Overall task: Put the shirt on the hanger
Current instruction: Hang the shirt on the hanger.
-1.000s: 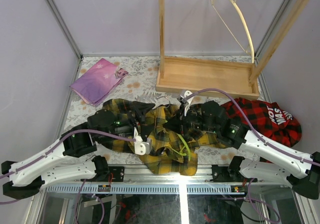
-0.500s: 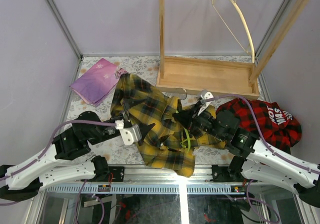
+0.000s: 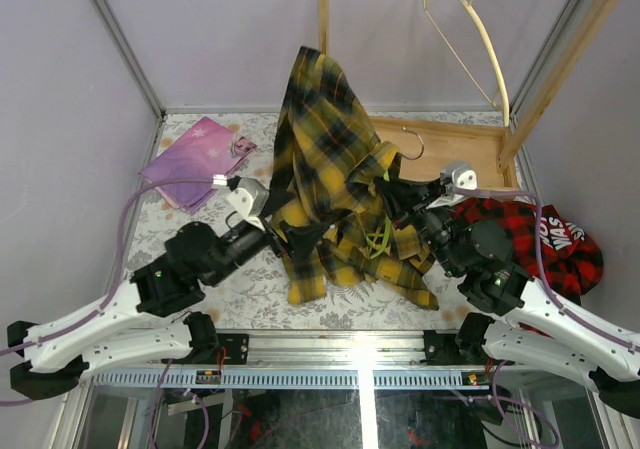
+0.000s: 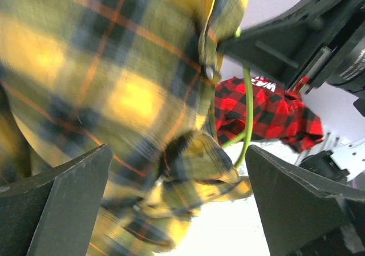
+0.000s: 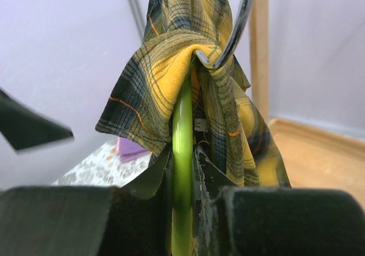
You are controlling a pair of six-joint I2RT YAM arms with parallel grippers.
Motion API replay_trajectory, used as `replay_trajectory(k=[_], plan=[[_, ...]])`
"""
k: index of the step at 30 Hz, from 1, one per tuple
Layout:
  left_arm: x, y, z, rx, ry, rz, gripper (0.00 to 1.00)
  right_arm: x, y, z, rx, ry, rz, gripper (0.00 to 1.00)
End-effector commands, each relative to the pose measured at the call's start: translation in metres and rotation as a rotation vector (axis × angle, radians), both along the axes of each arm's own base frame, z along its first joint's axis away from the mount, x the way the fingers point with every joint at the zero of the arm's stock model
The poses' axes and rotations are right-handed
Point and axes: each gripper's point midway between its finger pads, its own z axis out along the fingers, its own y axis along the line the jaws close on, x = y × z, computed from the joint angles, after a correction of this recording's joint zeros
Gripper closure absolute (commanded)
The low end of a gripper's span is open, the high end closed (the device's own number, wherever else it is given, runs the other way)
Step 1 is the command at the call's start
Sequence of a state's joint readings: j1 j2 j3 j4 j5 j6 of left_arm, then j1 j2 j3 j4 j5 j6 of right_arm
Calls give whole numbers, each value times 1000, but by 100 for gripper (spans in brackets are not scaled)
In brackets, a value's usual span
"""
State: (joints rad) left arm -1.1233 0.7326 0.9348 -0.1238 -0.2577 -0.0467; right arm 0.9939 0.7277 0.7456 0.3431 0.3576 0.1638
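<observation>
The shirt (image 3: 325, 169) hangs bunched at the centre of the overhead frame, its cloth draped over the top of the hanger (image 5: 182, 147), whose green bar the right gripper (image 5: 182, 210) clamps. The left gripper (image 4: 177, 204) stands wide apart, holding nothing (cloth merely hangs before it). Roughly halfway, I judge: the shoulders are not yet seated.

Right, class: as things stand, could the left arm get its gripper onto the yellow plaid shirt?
Probably yes. The left gripper stands open right beside the shirt, whose cloth hangs just ahead of its fingers, nothing blocking. The right gripper, shut on the hanger, sits on the far side.
</observation>
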Motion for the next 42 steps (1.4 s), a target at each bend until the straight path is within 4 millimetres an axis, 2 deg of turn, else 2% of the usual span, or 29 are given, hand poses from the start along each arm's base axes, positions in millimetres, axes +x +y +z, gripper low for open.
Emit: replay_trajectory(k=[1,5,8,11,16,22,28,32,38,42], plan=[[7,-17,3,-326,210,29,0,-1,-42,116,258,-238,-149,100],[13,-30,9,-447,245,21,0,2,-48,147,279,-313,-205,100],[19,-44,15,-483,273,16,0,6,-50,158,292,-323,-234,100],[26,-55,13,-518,326,31,2,10,-46,152,294,-307,-238,100],[33,-67,2,-549,388,45,18,16,-42,137,289,-277,-247,100],[51,-73,-18,-484,382,138,30,18,-35,130,285,-260,-232,100],[61,-85,-30,-403,352,170,50,20,-28,127,283,-248,-217,100],[67,-84,-40,-355,354,215,67,21,-25,125,282,-244,-210,100],[67,-78,-66,-288,386,252,74,22,-26,124,274,-237,-212,100],[69,-71,-83,-253,389,289,84,20,-27,125,275,-236,-210,100]])
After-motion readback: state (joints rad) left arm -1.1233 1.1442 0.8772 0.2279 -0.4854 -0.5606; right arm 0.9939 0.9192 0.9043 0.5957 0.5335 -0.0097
